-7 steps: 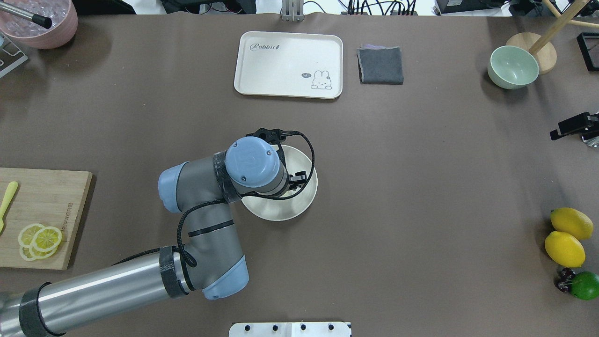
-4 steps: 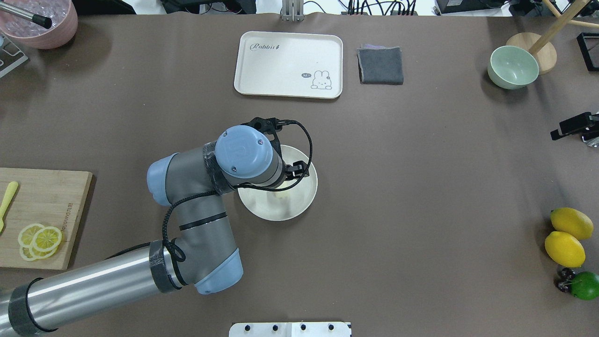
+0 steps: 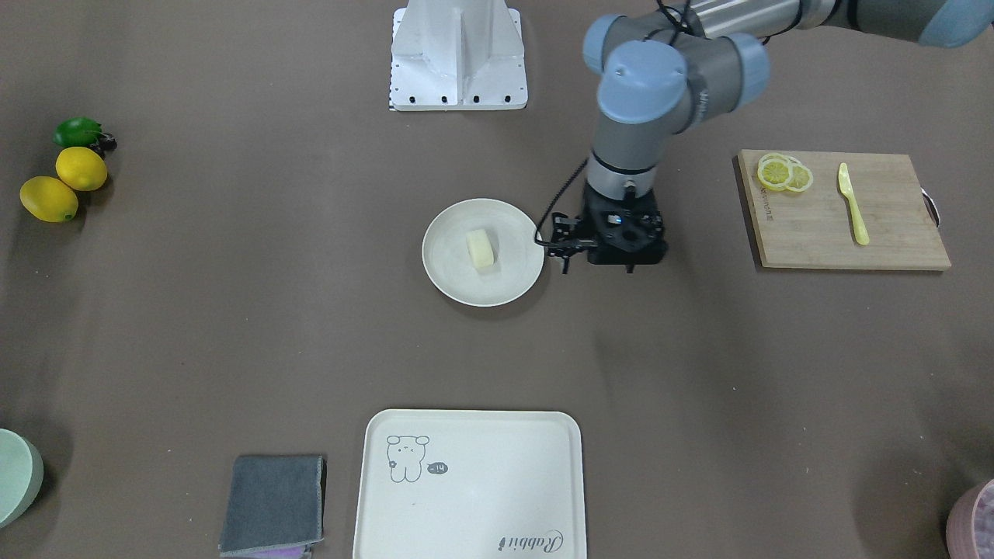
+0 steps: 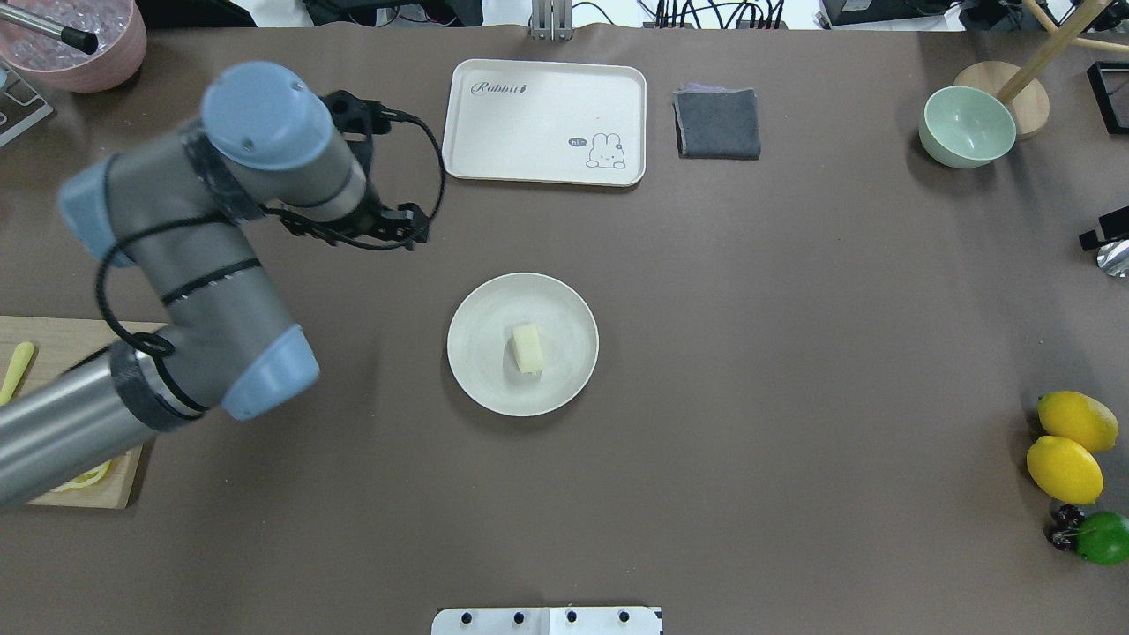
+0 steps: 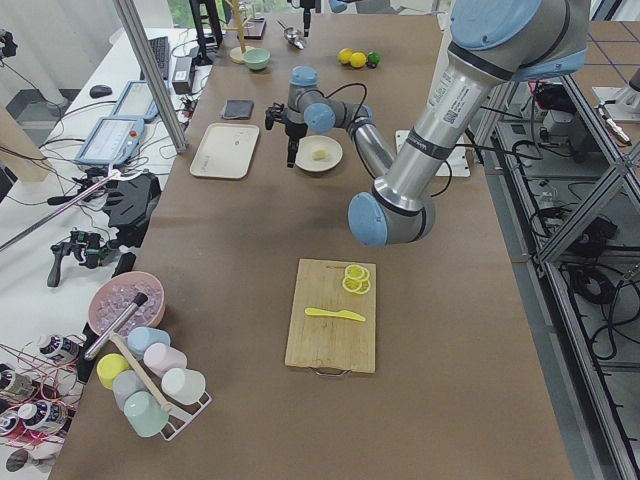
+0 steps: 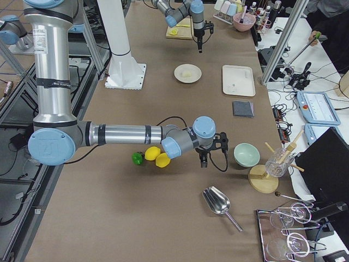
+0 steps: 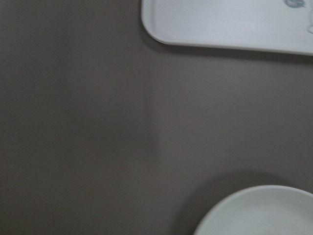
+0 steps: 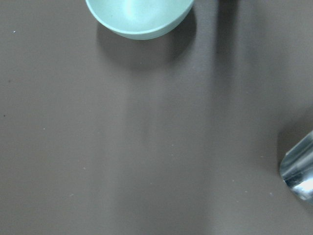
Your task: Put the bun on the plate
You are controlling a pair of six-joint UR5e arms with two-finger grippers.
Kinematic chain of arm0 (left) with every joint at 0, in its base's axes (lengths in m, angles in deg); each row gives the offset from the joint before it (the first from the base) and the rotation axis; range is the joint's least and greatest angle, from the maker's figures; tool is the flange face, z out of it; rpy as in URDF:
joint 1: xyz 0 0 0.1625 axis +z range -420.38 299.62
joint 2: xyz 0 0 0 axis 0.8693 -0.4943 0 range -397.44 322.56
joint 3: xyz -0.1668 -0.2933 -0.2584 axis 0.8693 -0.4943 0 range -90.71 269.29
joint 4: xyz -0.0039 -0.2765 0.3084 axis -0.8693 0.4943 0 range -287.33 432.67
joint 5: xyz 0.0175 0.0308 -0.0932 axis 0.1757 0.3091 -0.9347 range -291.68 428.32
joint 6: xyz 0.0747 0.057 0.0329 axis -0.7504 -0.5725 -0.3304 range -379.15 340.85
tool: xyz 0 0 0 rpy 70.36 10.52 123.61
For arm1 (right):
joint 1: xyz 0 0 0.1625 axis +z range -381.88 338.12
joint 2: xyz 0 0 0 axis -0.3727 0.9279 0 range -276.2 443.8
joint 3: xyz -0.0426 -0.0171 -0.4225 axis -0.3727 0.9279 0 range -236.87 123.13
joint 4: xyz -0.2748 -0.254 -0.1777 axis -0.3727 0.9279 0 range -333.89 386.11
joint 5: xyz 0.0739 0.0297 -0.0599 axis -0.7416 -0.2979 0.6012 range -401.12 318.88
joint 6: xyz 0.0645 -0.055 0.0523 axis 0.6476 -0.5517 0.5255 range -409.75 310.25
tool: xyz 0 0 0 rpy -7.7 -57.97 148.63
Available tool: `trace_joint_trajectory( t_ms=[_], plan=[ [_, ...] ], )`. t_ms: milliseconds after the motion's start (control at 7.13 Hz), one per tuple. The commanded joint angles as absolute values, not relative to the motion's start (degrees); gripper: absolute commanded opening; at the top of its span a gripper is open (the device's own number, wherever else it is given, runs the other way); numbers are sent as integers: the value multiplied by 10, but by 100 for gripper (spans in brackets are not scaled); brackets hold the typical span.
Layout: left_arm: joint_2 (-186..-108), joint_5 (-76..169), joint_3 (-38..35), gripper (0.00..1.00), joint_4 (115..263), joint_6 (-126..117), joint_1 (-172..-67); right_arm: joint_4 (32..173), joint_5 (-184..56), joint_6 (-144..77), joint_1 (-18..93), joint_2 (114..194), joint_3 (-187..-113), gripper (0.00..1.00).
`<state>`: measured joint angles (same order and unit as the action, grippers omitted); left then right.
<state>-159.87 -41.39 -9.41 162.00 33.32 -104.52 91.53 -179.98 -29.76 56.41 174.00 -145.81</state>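
Observation:
The bun (image 4: 527, 347) is a pale cream block lying free near the middle of the round off-white plate (image 4: 481, 370), also clear in the front-facing view as bun (image 3: 481, 248) on plate (image 3: 450, 272). My left gripper (image 3: 621, 250) hangs above the bare table beside the plate on my left, apart from it and holding nothing. Its fingers point down and I cannot tell whether they are open. The left wrist view shows only the plate's rim (image 7: 259, 210) and a tray corner. My right gripper (image 6: 203, 162) hovers far off near the green bowl, state unclear.
A cream tray (image 4: 545, 122) and a folded grey cloth (image 4: 718, 123) lie behind the plate. A cutting board (image 3: 842, 210) with lemon slices and a yellow knife sits at my left. Lemons (image 4: 1067, 445), a lime, a green bowl (image 4: 967, 126) and a metal scoop (image 6: 221, 203) are at my right.
My left arm has risen off the plate and swung away to my left and back. The bun, hidden under the wrist before, now lies uncovered on the plate.

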Motion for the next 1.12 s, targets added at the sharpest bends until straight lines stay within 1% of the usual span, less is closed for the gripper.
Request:
trace_joint_trajectory(
  t_ms=[0, 140, 280, 421, 561, 701, 841, 981],
  plan=[
    [-1519, -506, -99, 97, 1579, 70, -1191, 988, -1799, -399, 607, 1737, -1458, 100],
    [-1480, -529, -95, 97, 1563, -61, -1256, 990, -1798, -403, 610, 1737, -1457, 100],
    [-1444, -568, -72, 97, 1572, -140, -1317, 991, -1797, -403, 611, 1741, -1456, 100],
    [-1441, -624, -41, 97, 1570, -198, -1379, 992, -1792, -404, 610, 1741, -1455, 100],
    [-1421, -686, 6, 97, 1573, -293, -1429, 992, -1792, -404, 610, 1736, -1456, 100],
    [-1389, -705, 4, 98, 1572, -337, -1458, 992, -1788, -404, 607, 1735, -1455, 100],
    [-1373, -706, 4, 98, 1575, -335, -1462, 992, -1783, -404, 622, 1735, -1457, 100],
    [-1373, -708, 3, 98, 1575, -317, -1474, 992, -1783, -404, 627, 1737, -1457, 100]
  ],
)
